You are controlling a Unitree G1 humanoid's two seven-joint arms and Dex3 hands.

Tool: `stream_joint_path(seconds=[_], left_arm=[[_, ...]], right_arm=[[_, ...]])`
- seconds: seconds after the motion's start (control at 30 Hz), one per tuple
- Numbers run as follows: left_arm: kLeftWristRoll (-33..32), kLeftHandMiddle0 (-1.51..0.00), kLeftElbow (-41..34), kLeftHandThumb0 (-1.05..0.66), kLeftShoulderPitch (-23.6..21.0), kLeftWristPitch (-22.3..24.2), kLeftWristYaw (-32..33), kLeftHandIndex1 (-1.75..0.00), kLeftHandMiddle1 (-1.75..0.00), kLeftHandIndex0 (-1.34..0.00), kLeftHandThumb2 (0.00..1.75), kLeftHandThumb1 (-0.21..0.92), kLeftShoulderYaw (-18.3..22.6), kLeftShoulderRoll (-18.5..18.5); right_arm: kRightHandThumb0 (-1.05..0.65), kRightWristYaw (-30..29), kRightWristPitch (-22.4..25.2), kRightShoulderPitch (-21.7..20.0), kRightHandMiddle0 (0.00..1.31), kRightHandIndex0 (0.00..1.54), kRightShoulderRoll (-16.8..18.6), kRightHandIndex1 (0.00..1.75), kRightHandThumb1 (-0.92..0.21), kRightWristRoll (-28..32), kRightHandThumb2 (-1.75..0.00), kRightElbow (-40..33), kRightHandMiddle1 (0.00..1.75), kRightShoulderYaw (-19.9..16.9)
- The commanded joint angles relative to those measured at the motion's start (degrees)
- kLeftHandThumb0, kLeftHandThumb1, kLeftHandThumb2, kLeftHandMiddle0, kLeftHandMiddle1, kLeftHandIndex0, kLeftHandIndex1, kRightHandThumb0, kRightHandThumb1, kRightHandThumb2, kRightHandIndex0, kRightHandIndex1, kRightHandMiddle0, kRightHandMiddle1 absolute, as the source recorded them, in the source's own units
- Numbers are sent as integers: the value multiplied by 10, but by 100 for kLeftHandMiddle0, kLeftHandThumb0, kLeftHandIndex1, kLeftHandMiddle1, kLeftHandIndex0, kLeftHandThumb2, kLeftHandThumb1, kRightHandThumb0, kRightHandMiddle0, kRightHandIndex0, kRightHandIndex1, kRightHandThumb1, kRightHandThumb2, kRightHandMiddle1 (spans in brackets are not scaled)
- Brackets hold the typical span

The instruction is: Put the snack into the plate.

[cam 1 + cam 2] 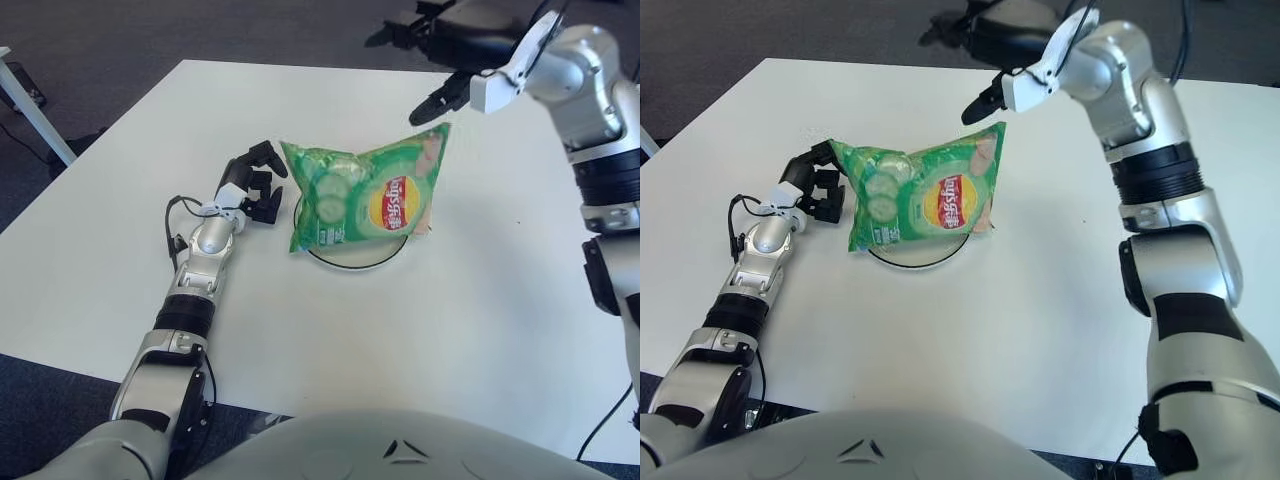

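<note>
My left hand sits just left of the chip bag, fingers curled loosely near its crimped left edge; I cannot tell whether a fingertip touches the film, and I hold nothing. My right hand hangs above and behind the bag's far right corner, fingers spread, clear of it. The bag already lies across the plate, so I judge the step is letting go cleanly. To do it well, I should draw each hand straight away from the bag, without dragging the film, which would slide easily. The bag hides nearly all the plate: only a dark arc of rim shows at its near edge, so I cannot confirm it sits centred.
</note>
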Motion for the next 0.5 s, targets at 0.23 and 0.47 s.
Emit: stream_joint_path(seconds=[0.23,0.47], left_arm=[[3,-132,28,-56,41,-11,1,-175,-175,-76,153,14,-8,-18],[0,-132,30,-56,40,-15,-3,-175,-175,-76,153,14,-7,-17]], right_arm=[[-105,156,109,-23,0,2,-13,100,-92,24,-56,-18,82,14],[-102,35,169,-4,0,0,23,73,-92,-12,-58,-54,76,-24]])
